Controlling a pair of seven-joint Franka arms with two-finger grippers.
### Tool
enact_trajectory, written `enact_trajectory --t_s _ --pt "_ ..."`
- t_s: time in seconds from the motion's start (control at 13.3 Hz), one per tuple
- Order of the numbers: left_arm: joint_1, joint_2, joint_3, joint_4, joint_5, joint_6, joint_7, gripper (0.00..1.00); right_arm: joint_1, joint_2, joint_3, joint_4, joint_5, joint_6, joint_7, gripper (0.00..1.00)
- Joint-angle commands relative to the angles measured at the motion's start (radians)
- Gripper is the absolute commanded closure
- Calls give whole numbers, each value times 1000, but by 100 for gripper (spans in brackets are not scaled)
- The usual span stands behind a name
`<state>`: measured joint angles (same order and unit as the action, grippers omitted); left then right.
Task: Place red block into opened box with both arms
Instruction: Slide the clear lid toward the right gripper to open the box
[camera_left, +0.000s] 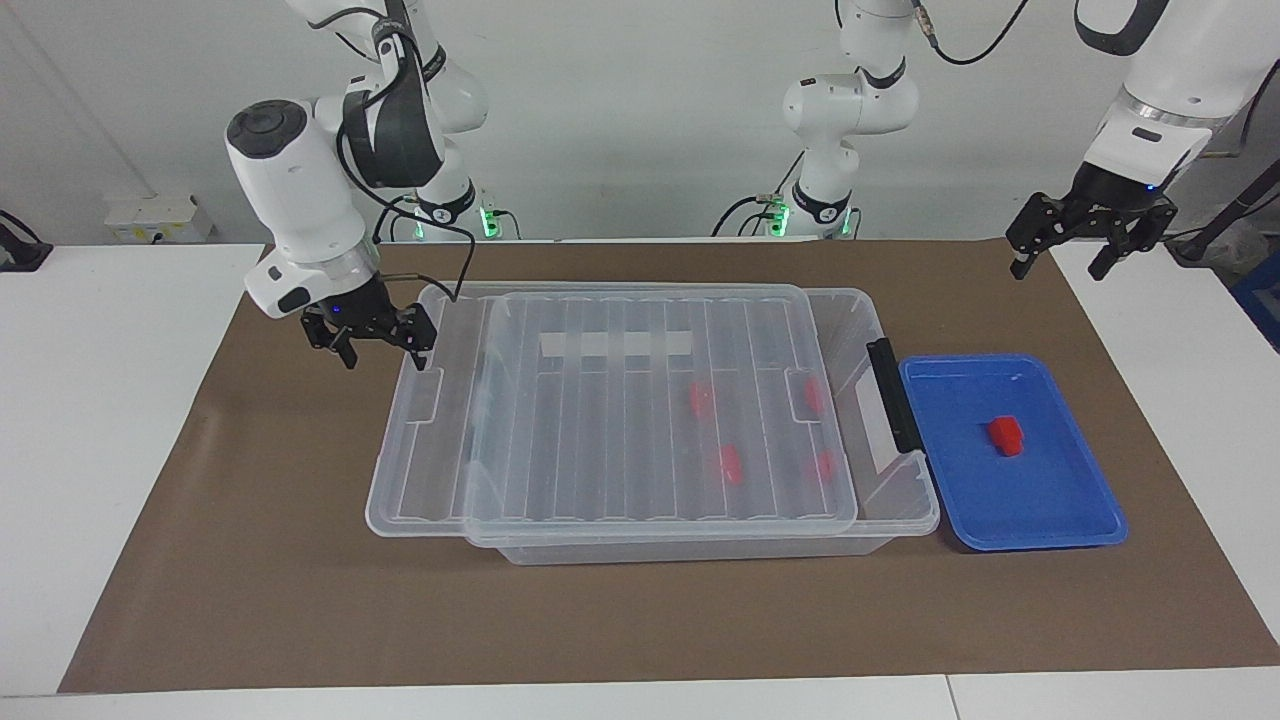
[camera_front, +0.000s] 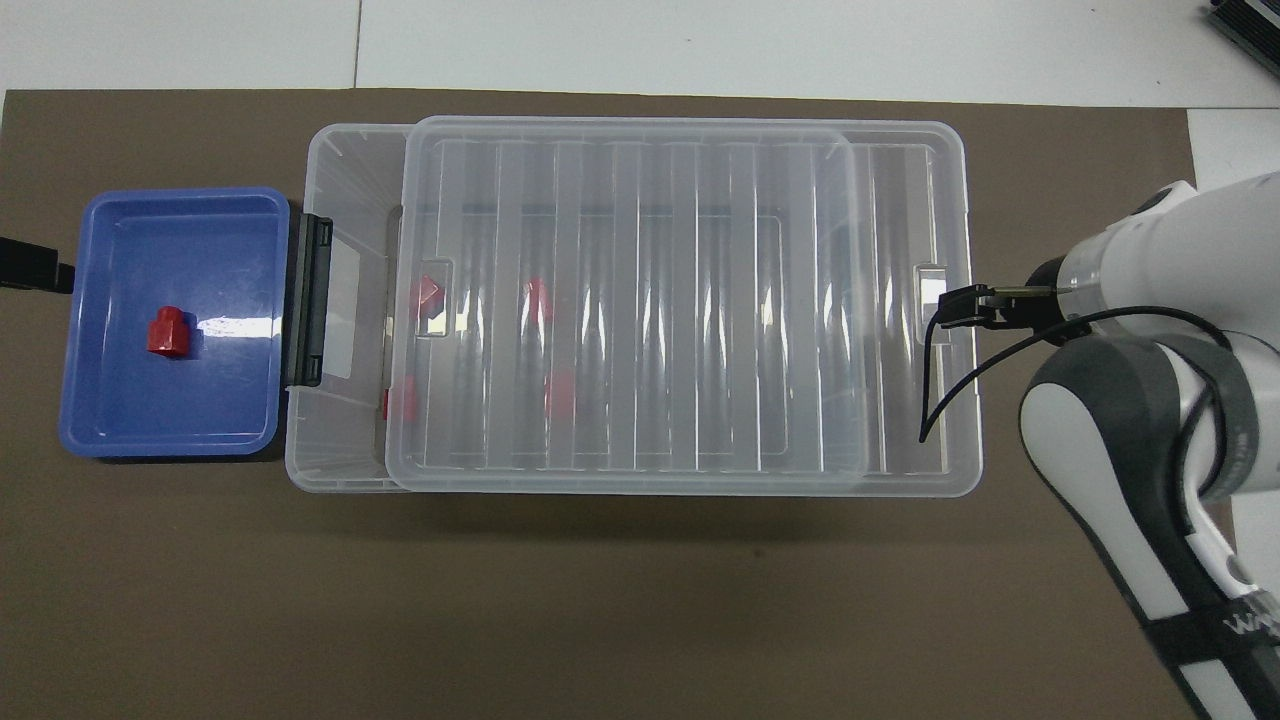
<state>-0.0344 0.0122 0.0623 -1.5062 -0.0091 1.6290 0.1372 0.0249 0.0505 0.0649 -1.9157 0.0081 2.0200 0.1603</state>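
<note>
One red block (camera_left: 1006, 436) (camera_front: 167, 332) lies in the blue tray (camera_left: 1040, 520) (camera_front: 170, 430), beside the box's black-handled end. The clear box (camera_left: 700, 548) (camera_front: 340, 450) holds several more red blocks under its ribbed lid (camera_left: 600, 440) (camera_front: 640, 300). That lid sits slid toward the right arm's end, leaving a gap at the handle end. My right gripper (camera_left: 378, 348) (camera_front: 948, 308) hangs open, low over the lid's overhanging edge. High over the mat's corner near the tray, my left gripper (camera_left: 1063, 252) (camera_front: 28, 268) waits open and empty.
A brown mat (camera_left: 300, 600) covers the table under everything. The black handle bar (camera_left: 893, 395) stands between the box opening and the tray. White table (camera_left: 100, 400) surrounds the mat.
</note>
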Motion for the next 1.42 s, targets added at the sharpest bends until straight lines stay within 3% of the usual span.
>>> enact_trajectory --t_s 0.0,1.35 --pt "-5 -26 7 -28 -8 -4 -5 0 -10 -18 0 -36 12 17 -31 1" --pt "-5 -26 7 -28 -8 -6 -5 0 -140 -12 -5 -60 -68 63 -288 1"
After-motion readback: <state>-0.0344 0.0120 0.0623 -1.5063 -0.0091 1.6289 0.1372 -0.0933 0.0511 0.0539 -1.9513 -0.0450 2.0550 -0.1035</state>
